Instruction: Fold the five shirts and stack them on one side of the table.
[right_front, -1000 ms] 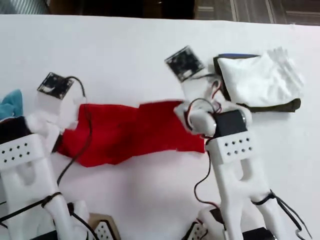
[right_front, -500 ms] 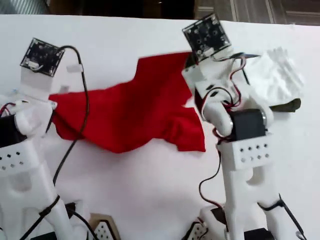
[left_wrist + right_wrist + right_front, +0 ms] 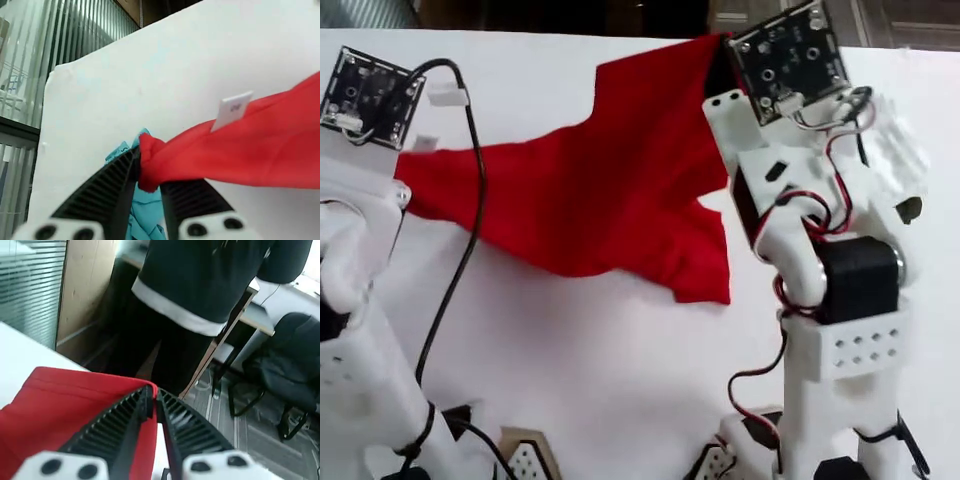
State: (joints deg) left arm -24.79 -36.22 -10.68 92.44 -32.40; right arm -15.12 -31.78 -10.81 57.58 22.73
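Note:
A red shirt (image 3: 590, 190) hangs stretched above the white table (image 3: 600, 370), held at both ends. My left gripper (image 3: 147, 172) is shut on a bunched corner of the red shirt (image 3: 240, 145), which carries a small white tag (image 3: 233, 107). My right gripper (image 3: 152, 400) is shut on the edge of the red shirt (image 3: 65, 410) at the far side of the table. A light blue shirt (image 3: 145, 210) lies crumpled on the table below the left gripper. Folded shirts, white on dark (image 3: 900, 170), sit at the right, mostly hidden behind the right arm (image 3: 820, 230).
The far table edge runs just behind the raised shirt. Beyond it are a dark office chair (image 3: 280, 380) and a desk. The near middle of the table is bare white surface.
Both arms have risen and moved toward the far side, lifting the red shirt off the table and spreading it out from a flat band into a hanging sheet.

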